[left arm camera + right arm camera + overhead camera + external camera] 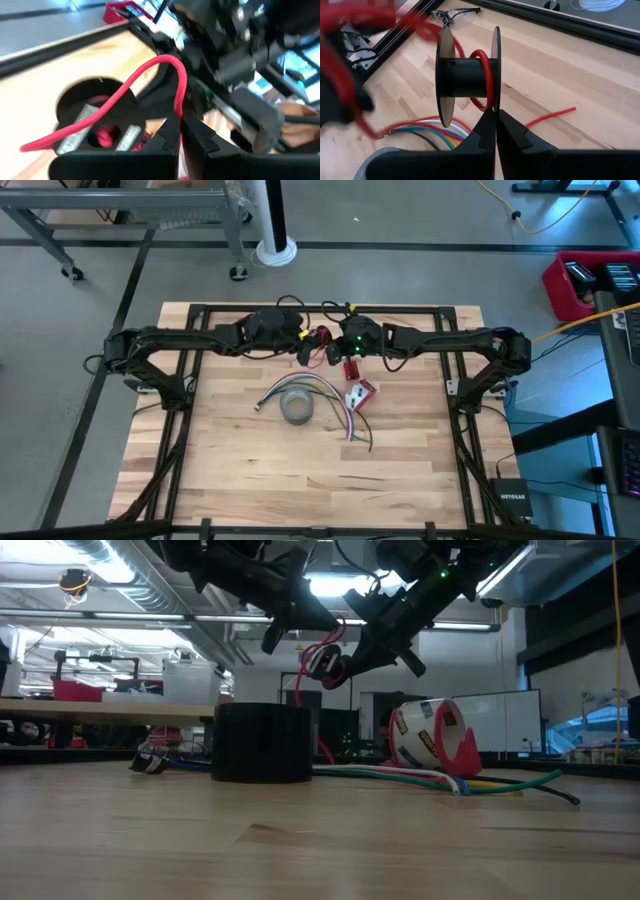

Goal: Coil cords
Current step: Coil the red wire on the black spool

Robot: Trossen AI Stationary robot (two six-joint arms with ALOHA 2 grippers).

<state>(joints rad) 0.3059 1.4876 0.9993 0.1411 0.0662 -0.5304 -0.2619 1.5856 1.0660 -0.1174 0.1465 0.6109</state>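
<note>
Both grippers meet above the table's far middle. My right gripper is shut on a small black spool, which shows in the low view too. A thin red wire is wound round the spool's core. From there the red wire arcs through the air to my left gripper, which is shut on it. In the high view the left gripper and the right gripper stand close together, with the red wire between them. My left gripper pinches the red wire between its two fingertips. The wire rises from the fingers in a slack arc, clear of the table. My right gripper pinches the rim of one spool flange between its two fingertips. The spool is lifted clear, its axle level.
Below the grippers lie a grey tape roll, a bundle of coloured wires and a red and white tape dispenser. A loose red wire end lies on the wood. Safety glasses lie near the table's black frame rail.
</note>
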